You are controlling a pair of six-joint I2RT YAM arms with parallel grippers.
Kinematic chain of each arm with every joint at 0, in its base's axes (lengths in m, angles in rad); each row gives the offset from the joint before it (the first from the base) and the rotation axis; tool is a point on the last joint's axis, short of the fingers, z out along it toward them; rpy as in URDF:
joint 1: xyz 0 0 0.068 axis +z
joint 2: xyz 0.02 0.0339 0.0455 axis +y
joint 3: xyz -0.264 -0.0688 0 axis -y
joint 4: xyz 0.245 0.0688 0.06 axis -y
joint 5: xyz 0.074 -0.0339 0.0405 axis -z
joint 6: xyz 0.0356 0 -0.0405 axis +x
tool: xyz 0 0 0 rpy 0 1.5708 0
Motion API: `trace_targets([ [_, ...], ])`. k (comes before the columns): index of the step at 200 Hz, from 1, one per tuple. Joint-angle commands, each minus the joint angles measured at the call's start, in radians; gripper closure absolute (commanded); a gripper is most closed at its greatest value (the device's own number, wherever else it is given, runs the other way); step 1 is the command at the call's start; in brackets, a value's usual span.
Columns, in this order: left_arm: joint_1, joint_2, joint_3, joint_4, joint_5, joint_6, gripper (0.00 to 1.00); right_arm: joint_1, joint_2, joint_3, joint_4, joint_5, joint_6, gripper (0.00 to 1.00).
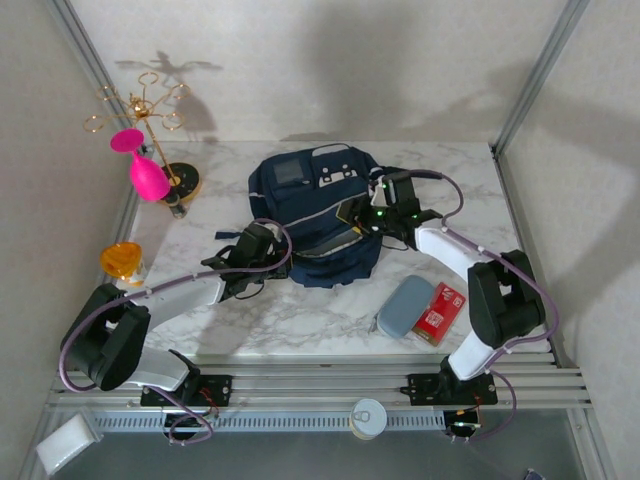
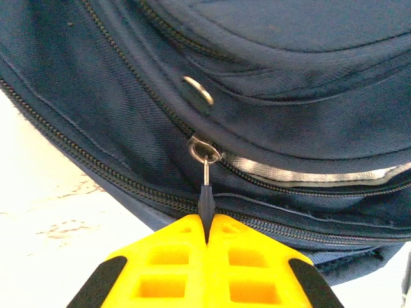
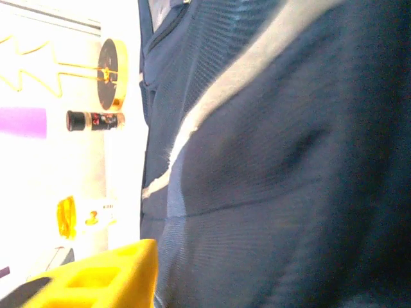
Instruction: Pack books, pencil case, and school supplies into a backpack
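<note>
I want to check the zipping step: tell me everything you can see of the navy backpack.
The large navy blue fabric backpack lies flat mid-table on the white marble tabletop, front up, showing grey-white pocket patches and a light stripe. The left gripper has its jaws shut on a dark zipper pull hanging from a metal ring. The right gripper sits by its right-hand edge.

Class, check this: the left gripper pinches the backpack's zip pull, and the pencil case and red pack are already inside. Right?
No. The left gripper does pinch the backpack's zip pull, but the pencil case and red pack lie outside on the table, as the top view shows.
</note>
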Motion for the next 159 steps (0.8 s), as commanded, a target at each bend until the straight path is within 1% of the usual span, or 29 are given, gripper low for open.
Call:
trace_targets([
  [1, -0.006, 0.003, 0.019, 0.034, 0.060, -0.006, 1.00, 0.106, -0.062, -0.059, 0.119, 0.189, 0.108, 0.46],
  [14, -0.015, 0.006, 0.026, 0.052, 0.073, -0.011, 1.00, 0.160, -0.057, -0.093, 0.167, 0.257, 0.166, 0.44],
  [25, -0.020, 0.005, 0.026, 0.065, 0.079, -0.014, 1.00, 0.190, -0.034, -0.096, 0.199, 0.288, 0.187, 0.44],
  [35, -0.019, 0.005, 0.027, 0.061, 0.067, -0.018, 1.00, 0.203, -0.004, -0.084, 0.201, 0.312, 0.199, 0.47],
  [54, -0.019, 0.006, 0.035, 0.038, 0.046, -0.010, 1.00, 0.206, 0.019, -0.067, 0.213, 0.312, 0.200, 0.63],
  [72, -0.008, -0.001, 0.049, -0.004, 0.007, 0.000, 1.00, 0.200, 0.004, -0.044, 0.178, 0.309, 0.165, 0.89],
  [81, 0.002, -0.008, 0.061, -0.043, -0.025, 0.003, 1.00, 0.188, -0.007, -0.026, 0.161, 0.282, 0.139, 1.00],
  [98, 0.034, -0.023, 0.075, -0.112, -0.108, 0.002, 1.00, 0.160, -0.020, 0.020, 0.102, 0.220, 0.083, 1.00],
  [105, 0.056, -0.027, 0.078, -0.135, -0.124, 0.001, 1.00, 0.146, -0.027, 0.035, 0.081, 0.195, 0.061, 1.00],
  [132, 0.159, 0.010, 0.072, -0.162, -0.120, 0.017, 1.00, 0.084, -0.048, 0.058, 0.061, 0.069, 0.033, 1.00],
  [150, 0.229, 0.061, 0.093, -0.154, -0.118, 0.027, 1.00, 0.067, -0.043, 0.077, 0.028, 0.032, 0.002, 1.00],
  [159, 0.259, 0.080, 0.100, -0.127, -0.099, 0.029, 1.00, 0.067, -0.034, 0.082, 0.017, 0.022, -0.012, 1.00],
])
